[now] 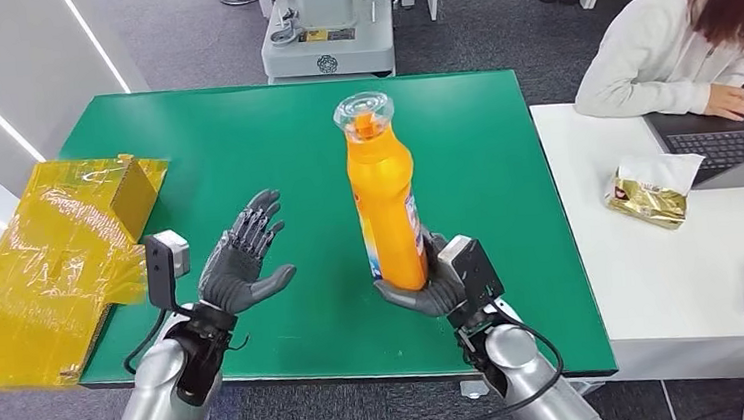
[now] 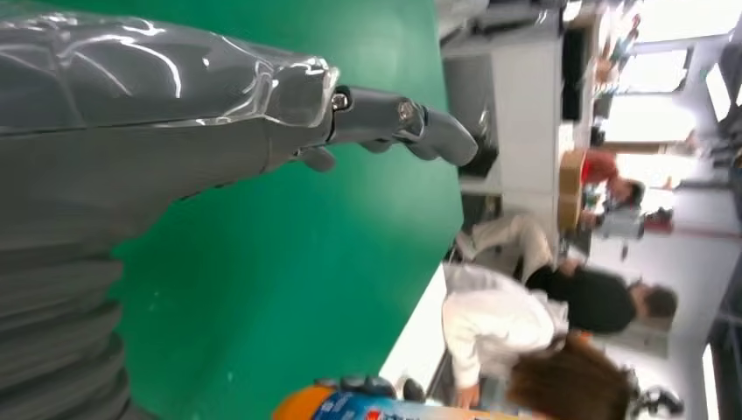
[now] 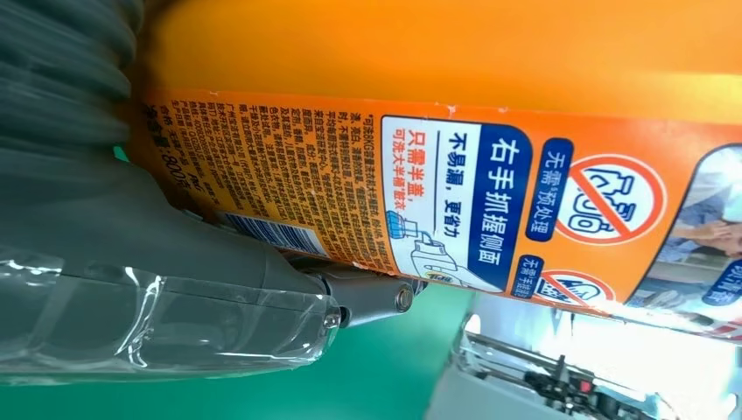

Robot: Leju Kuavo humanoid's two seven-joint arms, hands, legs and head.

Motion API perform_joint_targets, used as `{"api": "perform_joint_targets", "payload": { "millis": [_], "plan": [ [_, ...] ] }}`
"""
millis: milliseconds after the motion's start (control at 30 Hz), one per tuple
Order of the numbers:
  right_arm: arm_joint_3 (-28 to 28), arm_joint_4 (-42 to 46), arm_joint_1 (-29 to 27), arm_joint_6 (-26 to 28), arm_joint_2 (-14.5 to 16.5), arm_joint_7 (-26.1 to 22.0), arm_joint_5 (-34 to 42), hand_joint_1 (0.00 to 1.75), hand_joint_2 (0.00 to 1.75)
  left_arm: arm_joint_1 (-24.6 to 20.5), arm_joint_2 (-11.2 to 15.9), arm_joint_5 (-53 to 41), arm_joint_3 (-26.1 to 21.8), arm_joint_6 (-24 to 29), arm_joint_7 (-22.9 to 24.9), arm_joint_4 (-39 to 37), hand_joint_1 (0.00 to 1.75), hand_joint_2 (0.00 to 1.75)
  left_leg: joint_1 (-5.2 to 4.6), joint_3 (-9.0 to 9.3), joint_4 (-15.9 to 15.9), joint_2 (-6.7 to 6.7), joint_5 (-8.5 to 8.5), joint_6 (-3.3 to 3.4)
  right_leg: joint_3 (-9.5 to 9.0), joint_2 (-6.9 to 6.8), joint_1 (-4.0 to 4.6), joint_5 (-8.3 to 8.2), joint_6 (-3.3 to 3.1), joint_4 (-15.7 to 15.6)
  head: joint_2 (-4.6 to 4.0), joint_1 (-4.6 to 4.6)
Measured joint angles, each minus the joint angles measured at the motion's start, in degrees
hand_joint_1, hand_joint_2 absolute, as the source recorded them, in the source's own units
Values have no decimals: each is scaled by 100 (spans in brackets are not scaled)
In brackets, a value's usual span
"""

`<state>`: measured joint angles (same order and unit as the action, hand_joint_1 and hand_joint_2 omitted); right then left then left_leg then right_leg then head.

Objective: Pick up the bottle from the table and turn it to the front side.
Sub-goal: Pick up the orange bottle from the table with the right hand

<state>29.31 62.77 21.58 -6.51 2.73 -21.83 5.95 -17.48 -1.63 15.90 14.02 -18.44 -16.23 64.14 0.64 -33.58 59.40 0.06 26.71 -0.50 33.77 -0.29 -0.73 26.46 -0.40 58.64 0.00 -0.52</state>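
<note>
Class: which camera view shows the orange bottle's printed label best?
The right wrist view: the bottle is close, its label text readable. The head view shows the whole bottle in the right hand, label edge-on. The left wrist view catches one end.

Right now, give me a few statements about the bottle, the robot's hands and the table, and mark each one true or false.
1. The right hand holds the orange bottle upright above the green table. True.
2. The left hand grips the bottle too. False: it is open, apart from the bottle.
3. The bottle has a clear cap. True.
4. The yellow box lies to the robot's right. False: it is on the left.
</note>
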Motion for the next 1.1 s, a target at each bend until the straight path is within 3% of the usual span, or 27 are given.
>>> {"api": "perform_joint_targets", "payload": {
  "millis": [200,600,1100],
  "plan": [
    [8,-292,369,-16,180,104,-123,175,175,-839,32,253,237,-163,184,-758,0,175,-1,-2,1,-1,-2,3,0,0,0,-2,1,0,0,-1],
    [264,-1096,692,-26,427,121,-254,175,175,-2160,119,464,450,-152,398,-1512,0,175,0,-13,1,-2,-4,1,12,-1,0,-3,0,3,0,-1],
    [304,-1445,650,149,376,8,-242,175,175,-2688,319,640,617,-466,675,-1928,0,175,0,-17,2,1,-5,0,19,4,0,-3,0,2,0,0]
  ]
}}
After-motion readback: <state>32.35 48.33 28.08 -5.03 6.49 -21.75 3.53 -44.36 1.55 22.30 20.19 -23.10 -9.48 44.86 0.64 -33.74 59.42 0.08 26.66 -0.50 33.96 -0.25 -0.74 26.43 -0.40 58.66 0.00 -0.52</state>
